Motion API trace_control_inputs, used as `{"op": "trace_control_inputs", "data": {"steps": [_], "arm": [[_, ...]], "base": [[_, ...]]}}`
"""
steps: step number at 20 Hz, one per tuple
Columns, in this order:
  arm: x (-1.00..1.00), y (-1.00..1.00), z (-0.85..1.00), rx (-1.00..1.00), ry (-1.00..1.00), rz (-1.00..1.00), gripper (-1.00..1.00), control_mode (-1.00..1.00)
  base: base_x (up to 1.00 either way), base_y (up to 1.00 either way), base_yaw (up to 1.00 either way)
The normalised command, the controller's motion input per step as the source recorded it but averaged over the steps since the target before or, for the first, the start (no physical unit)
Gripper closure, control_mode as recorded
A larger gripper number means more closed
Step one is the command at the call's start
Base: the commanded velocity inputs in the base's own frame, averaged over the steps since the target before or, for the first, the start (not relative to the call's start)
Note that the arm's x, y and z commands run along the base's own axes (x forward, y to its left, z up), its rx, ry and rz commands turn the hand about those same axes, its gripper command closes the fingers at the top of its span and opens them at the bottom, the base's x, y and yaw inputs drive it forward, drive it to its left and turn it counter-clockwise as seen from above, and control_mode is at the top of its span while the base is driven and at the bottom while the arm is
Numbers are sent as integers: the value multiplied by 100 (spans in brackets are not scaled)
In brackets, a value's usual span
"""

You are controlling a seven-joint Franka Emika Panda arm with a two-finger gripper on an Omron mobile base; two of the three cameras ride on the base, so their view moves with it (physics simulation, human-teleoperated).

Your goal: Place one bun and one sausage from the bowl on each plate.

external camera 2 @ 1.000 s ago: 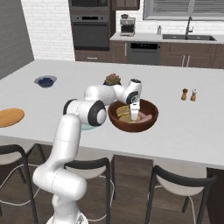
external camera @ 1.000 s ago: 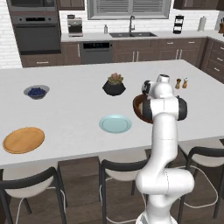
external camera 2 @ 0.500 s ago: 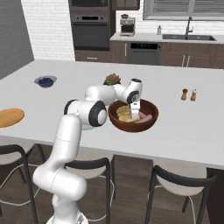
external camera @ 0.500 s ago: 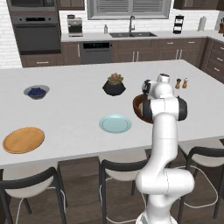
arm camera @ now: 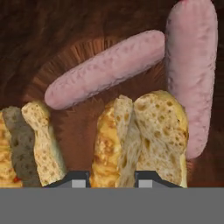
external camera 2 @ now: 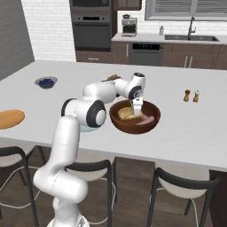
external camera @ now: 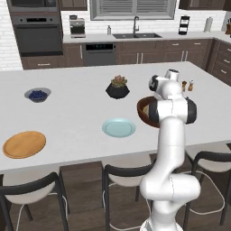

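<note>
Two dark fingertips sit at the bottom of my hand view with a split bun wedged between them; the jaws are clamped on that bun. Just to its left in that view I see a second bun, also split open. Past the buns lie two pink sausages: one sausage lies slantwise across the bowl floor, the other sausage runs along the right side of the view, its lower end beside the gripped bun.

From the right base view, the gripper reaches down inside the dark wooden bowl, which stands on the white tabletop near its front edge. My arm's own elbow and forearm block most of what lies left of the bowl there.

From the left base view, the pale blue plate lies just left of the bowl, and the orange-tan plate is well apart at the tabletop's left end. Both plates are bare. Farther back stand a black plant pot and a small grey bowl of blueberries. Two small shakers stand right of the bowl, well clear of it.
</note>
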Motion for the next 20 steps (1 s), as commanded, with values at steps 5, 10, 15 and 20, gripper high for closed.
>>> {"op": "trace_control_inputs", "data": {"steps": [5, 10, 15, 20], "arm": [[-34, 54, 72, -1, -16, 14, 100, -100], [-52, 90, 41, -5, -3, 46, 100, -100], [-54, 100, 3, -10, 7, 69, 100, -100], [-11, 94, 0, -2, 5, 63, 100, -100]], "base": [[0, 0, 0], [0, 0, 0], [0, 0, 0], [0, 0, 0]]}}
